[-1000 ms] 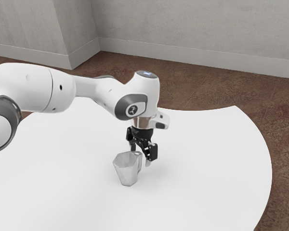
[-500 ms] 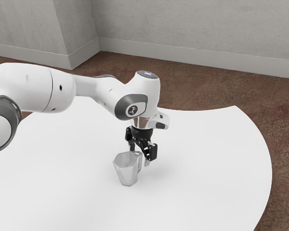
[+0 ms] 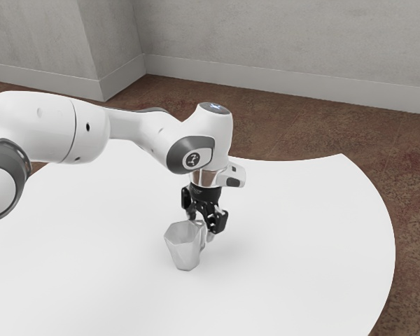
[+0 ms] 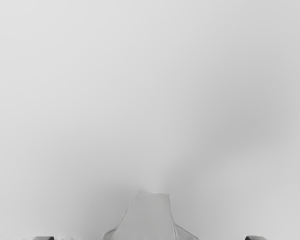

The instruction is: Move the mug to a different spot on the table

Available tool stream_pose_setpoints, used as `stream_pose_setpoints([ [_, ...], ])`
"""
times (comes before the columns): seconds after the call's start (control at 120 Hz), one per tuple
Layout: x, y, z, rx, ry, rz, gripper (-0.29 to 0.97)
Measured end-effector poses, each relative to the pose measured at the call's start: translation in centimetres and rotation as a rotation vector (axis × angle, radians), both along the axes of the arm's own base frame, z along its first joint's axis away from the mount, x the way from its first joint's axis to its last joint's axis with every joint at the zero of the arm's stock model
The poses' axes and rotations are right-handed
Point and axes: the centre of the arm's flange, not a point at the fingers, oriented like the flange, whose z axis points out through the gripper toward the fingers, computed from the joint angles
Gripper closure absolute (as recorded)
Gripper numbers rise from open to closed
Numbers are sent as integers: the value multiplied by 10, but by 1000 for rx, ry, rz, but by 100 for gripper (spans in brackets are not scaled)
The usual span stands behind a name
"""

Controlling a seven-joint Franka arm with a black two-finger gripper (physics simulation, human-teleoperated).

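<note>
Sitting just below, btwn spread jaws: mug (image 3: 185, 246)

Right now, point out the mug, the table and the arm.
mug (image 3: 184, 250): exterior view, on its side wall.
table (image 3: 301, 238): exterior view, bare top.
arm (image 3: 49, 133): exterior view, big white link.

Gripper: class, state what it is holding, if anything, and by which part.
Nothing is held. The gripper is open, its fingers standing either side of the mug's handle, with gaps showing in the wrist view.
</note>
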Motion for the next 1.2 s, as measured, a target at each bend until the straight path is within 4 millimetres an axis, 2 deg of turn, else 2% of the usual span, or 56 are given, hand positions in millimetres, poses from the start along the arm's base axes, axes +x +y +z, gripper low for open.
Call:
stream_pose_setpoints([
  [0.167, -1, 0, 0, 6, 2, 19, 46],
  [0.25, -1, 1, 0, 10, 3, 28, 53],
  [0.55, -7, -6, 9, 68, 38, 27, 61],
  [0.9, -10, 4, 27, 187, 82, 31, 70],
  [0.983, -9, 8, 30, 214, 84, 32, 70],
  [1.2, 4, 18, 24, 260, 101, 22, 69],
])
